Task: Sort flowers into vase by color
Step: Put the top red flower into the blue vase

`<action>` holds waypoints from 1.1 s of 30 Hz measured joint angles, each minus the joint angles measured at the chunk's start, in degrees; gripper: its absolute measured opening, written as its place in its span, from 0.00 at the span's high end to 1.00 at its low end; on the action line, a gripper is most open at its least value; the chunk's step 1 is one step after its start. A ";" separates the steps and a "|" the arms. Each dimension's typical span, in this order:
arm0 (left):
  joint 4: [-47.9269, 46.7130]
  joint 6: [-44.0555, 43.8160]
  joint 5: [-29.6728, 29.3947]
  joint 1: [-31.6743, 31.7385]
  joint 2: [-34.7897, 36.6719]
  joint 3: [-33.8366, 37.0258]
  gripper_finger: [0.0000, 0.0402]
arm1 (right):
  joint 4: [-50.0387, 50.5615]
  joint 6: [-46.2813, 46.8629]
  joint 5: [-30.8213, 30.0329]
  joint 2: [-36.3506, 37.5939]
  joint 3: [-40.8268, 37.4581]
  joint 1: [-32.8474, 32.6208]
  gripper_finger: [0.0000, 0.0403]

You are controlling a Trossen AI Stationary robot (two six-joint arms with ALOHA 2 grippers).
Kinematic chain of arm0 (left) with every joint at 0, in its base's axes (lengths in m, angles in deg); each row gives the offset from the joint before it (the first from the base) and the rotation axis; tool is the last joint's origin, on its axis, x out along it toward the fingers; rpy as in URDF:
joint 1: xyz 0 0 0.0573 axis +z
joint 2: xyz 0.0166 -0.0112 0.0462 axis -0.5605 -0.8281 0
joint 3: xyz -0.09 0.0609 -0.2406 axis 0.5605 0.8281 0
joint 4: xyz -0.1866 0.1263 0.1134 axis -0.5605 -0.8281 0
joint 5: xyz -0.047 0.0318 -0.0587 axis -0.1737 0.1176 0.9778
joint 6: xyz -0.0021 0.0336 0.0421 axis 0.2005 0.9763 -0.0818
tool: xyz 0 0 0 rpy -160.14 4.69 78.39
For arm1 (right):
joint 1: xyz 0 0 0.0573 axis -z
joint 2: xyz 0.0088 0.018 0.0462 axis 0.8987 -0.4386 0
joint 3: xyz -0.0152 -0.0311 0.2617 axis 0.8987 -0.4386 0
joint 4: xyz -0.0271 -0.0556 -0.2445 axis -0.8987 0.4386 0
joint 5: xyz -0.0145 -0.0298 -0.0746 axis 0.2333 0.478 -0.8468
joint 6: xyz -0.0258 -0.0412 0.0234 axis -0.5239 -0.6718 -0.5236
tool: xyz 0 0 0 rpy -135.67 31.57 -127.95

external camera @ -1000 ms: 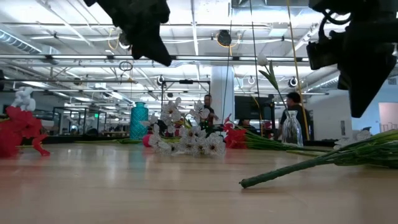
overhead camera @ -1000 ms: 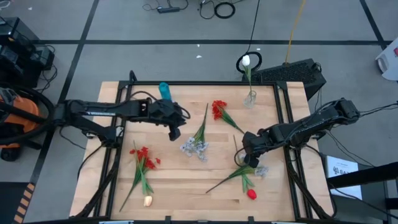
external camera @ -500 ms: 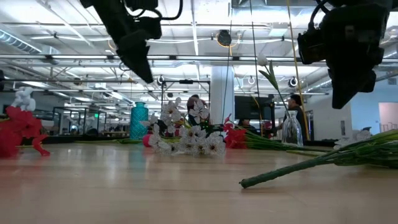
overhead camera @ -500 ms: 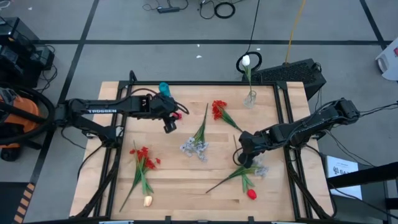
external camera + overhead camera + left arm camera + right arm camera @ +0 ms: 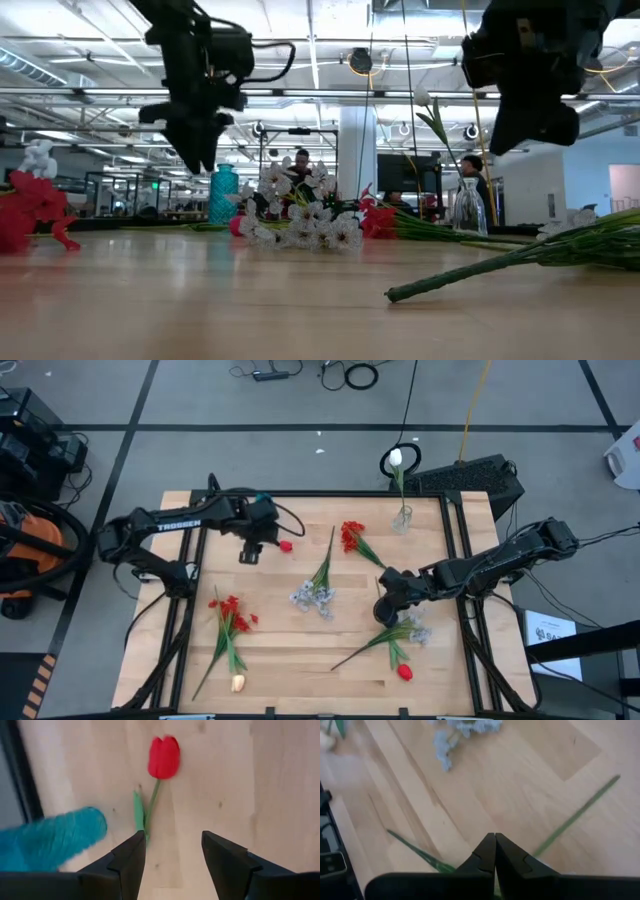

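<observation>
A red tulip (image 5: 164, 757) lies flat on the table near the teal vase (image 5: 263, 501); its bud also shows in the high view (image 5: 285, 546). My left gripper (image 5: 249, 553) is open well above the table, the tulip's stem end showing by the left finger's tip; it does not touch the tulip. My right gripper (image 5: 385, 603) is shut above the green stems (image 5: 372, 640) at the table's right. A clear vase (image 5: 402, 518) at the far edge holds a white tulip (image 5: 396, 457). Pale sprays (image 5: 312, 596) and red blooms (image 5: 352, 536) lie mid-table.
A red clustered flower (image 5: 230, 610) and a cream tulip bud (image 5: 238, 682) lie near the left front. A red tulip bud (image 5: 404, 672) and a pale spray (image 5: 418, 632) lie at the right front. Bare wood lies along the near edge in the middle.
My left gripper has gone toward the table's far left, to the teal vase, and has turned about; the red tulip now shows beside it. My right gripper has risen and gone a little toward the table's left.
</observation>
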 joint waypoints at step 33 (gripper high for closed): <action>8.42 17.52 -2.22 2.21 -22.21 -4.14 0.50 | -0.29 2.76 -1.15 0.00 0.00 0.02 1.00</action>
